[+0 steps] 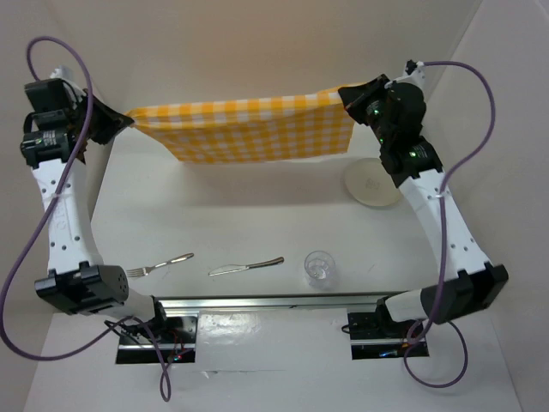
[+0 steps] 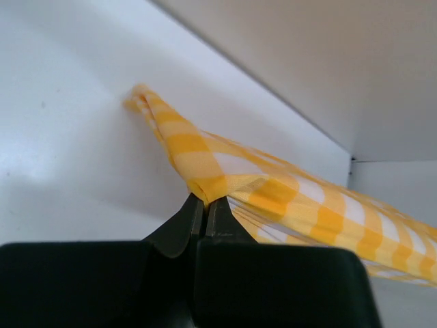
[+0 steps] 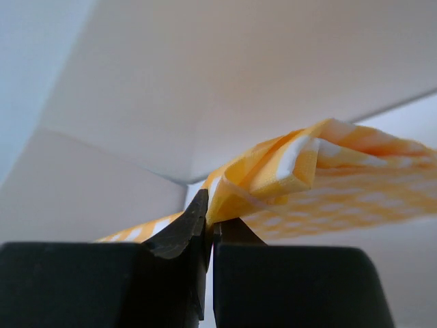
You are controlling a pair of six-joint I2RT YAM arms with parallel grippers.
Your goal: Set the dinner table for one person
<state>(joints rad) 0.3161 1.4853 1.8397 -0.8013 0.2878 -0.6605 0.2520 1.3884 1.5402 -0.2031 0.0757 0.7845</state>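
A yellow-and-white checked cloth (image 1: 257, 127) hangs stretched above the far part of the white dinner table (image 1: 257, 223). My left gripper (image 1: 129, 118) is shut on the cloth's left corner (image 2: 205, 188). My right gripper (image 1: 347, 94) is shut on its right corner (image 3: 232, 195). Both arms are raised at the far side, one at each end of the cloth. A white plate (image 1: 373, 183) lies at the right, under the right arm. Near the front edge lie a fork (image 1: 160, 264), a knife (image 1: 246, 267) and a clear glass (image 1: 318, 268).
A metal rail (image 1: 274, 302) runs along the near edge between the arm bases. White walls close the far side and both sides. Purple cables loop out beside each arm.
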